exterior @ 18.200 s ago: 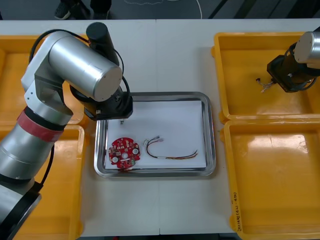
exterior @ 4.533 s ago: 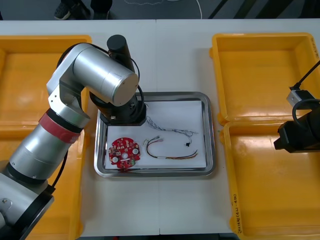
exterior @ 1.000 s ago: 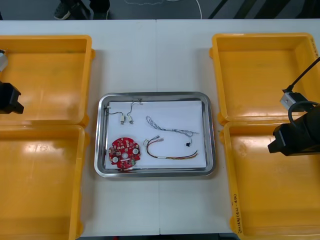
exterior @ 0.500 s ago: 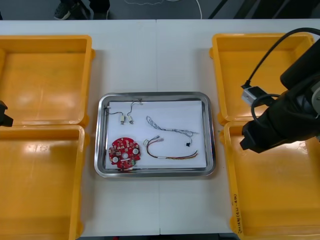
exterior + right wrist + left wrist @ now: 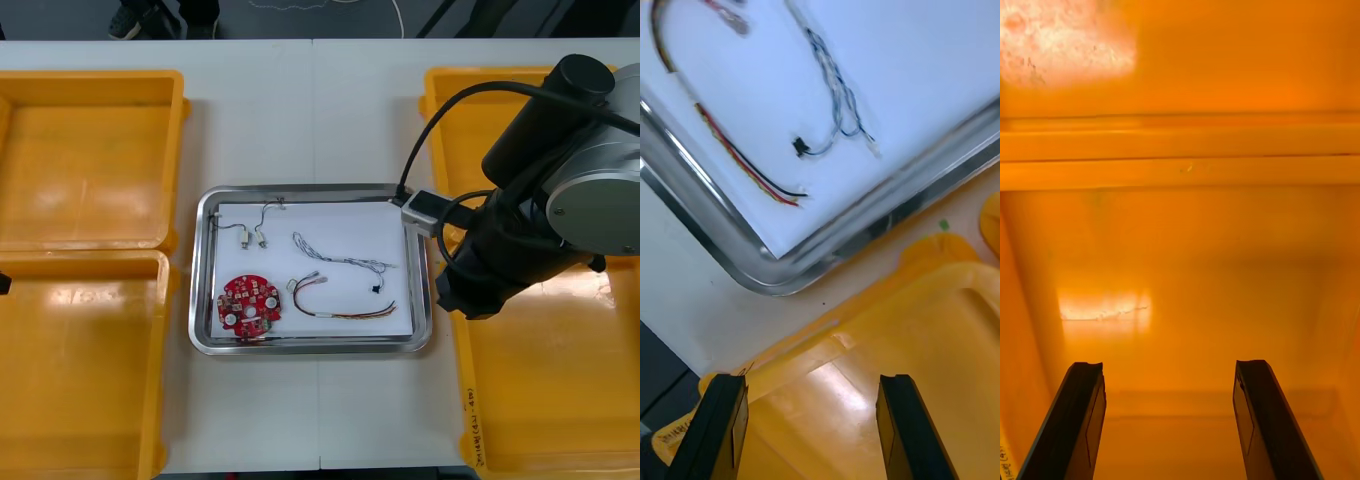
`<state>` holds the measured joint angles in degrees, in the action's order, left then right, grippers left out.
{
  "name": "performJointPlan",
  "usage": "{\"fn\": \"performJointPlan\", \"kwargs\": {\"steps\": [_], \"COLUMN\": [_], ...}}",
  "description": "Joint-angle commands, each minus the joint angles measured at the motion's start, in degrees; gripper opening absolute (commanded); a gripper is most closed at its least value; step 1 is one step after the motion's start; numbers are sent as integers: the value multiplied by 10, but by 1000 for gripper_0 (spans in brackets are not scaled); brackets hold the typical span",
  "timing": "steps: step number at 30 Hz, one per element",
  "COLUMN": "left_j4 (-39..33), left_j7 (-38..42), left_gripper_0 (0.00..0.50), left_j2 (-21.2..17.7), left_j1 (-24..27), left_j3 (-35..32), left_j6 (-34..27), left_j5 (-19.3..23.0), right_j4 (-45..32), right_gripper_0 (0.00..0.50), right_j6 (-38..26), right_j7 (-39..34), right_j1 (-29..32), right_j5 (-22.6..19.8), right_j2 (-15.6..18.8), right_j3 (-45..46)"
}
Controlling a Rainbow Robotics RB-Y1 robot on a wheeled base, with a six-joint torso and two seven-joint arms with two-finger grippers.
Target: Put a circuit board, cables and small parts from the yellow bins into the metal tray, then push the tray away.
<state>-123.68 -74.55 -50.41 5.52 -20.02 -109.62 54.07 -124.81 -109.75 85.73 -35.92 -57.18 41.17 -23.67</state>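
- Front view, left side: two yellow bins sit on the tabletop (image 5: 310,110), the far left bin (image 5: 90,160) behind the near left bin (image 5: 80,380), their rims touching.
- Left wrist view: my left fingers (image 5: 1079,420) stand well apart, open and holding nothing, above the floor of a left-side bin. I cannot tell which one.
- Front view, middle: the metal tray (image 5: 310,347) lies between the two pairs of bins, white inside.
- At the tray's near left corner the round red circuit board (image 5: 248,306) lies flat.
- Beyond the board, toward the tray's far left corner, lie the small metal parts (image 5: 250,237) with thin wires.
- Right of those, the blue and white cable (image 5: 340,258) runs slantwise across the tray's middle.
- The red and yellow cable (image 5: 340,305) curves just right of the board, apart from it.
- My right arm (image 5: 560,200) reaches in from the right, its black wrist above the tray's right rim and the near right bin (image 5: 560,400).
- Right wrist view: my right fingers (image 5: 899,420) are spread open and empty over that bin's corner. The tray's rounded corner and both cables' ends lie past them.
- Behind sits the far right bin (image 5: 470,150).
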Motion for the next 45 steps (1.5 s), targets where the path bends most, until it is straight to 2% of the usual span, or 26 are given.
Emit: {"fn": "performJointPlan", "kwargs": {"steps": [1, 8, 16, 21, 25, 34, 45], "left_j4": [-24, -27, -29, -31, -31, -31, -31], "left_j7": [-26, -30, -32, -32, -32, -32, -32], "left_gripper_0": [500, 500, 500, 500, 500, 500, 500], "left_j2": [-24, -24, -24, -24, -24, -24, -24], "left_j1": [-30, -39, -39, -39, -39, -39, -39], "left_j3": [-22, -31, -31, -31, -31, -31, -31], "left_j6": [-4, -4, -4, -4, -4, -4, -4], "left_j5": [11, 19, 21, 19, 19, 19, 19], "right_j4": [-13, -13, -13, -7, 13, 68, 120], "right_gripper_0": [500, 500, 500, 500, 500, 500, 500], "right_j6": [-2, -2, -1, 13, 31, 74, 119], "right_j7": [52, 89, 102, 108, 117, 132, 146], "right_j1": [-28, -49, -79, -98, -111, -141, -159], "right_j5": [22, 52, 94, 99, 102, 140, 187], "right_j2": [-34, -47, -88, -108, -129, -173, -204], "right_j3": [-24, -73, -139, -176, -204, -276, -347]}}
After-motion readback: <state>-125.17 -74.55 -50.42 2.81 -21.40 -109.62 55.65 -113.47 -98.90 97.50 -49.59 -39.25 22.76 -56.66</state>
